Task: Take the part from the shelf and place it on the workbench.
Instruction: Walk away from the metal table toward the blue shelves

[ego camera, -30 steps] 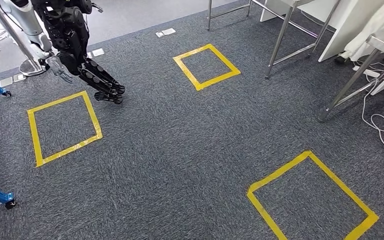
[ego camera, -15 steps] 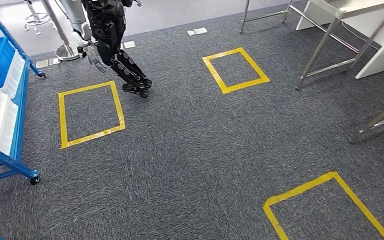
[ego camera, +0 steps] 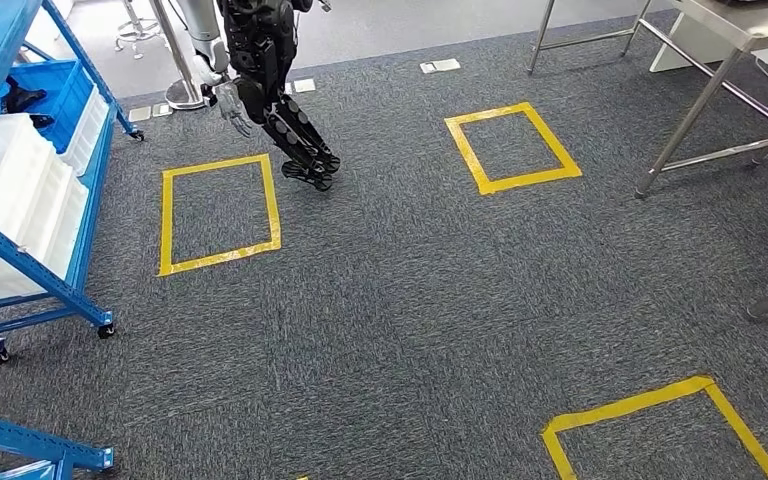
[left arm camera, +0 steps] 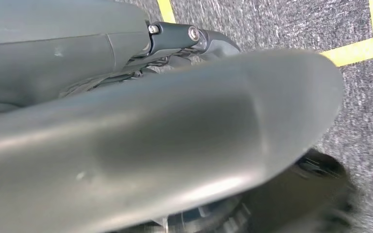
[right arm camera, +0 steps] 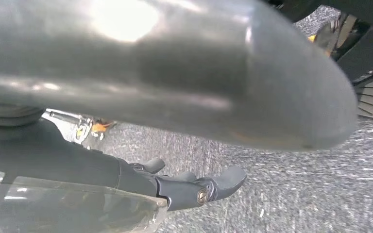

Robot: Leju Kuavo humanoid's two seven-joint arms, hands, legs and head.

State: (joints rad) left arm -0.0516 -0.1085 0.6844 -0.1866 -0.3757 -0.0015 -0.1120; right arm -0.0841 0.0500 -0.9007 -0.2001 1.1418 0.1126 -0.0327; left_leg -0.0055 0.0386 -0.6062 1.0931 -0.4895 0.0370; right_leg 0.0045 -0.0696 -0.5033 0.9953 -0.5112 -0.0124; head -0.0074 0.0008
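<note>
Grey carpet (ego camera: 410,300) covers the floor, and it takes up most of the head view. Yellow tape squares are stuck on it: one (ego camera: 218,213) on the left, one (ego camera: 511,147) further back toward the right, and the corner of a third (ego camera: 650,425) at the near right.

A blue shelf (ego camera: 30,250) on small wheels stands along the left edge. It carries white bins (ego camera: 15,215) on the near level and a blue bin (ego camera: 60,95) further back; a dark thing (ego camera: 20,97) lies in the blue bin, too small to tell whether it is the part. At the far right stands a steel workbench (ego camera: 720,60) on thin legs, well apart from the shelf.

Another robot (ego camera: 265,70), black-bodied with a silver arm, stands at the back just beyond the left tape square, one foot near the square's far corner.

The left hand (left arm camera: 189,41) shows in its wrist view behind a thick grey thumb — dark fingers lie along it, but whether they are spread or curled I cannot tell. The right hand (right arm camera: 194,187) hangs over the carpet with its dark fingers (right arm camera: 226,178) stretched out and a little apart — nothing is in it.
</note>
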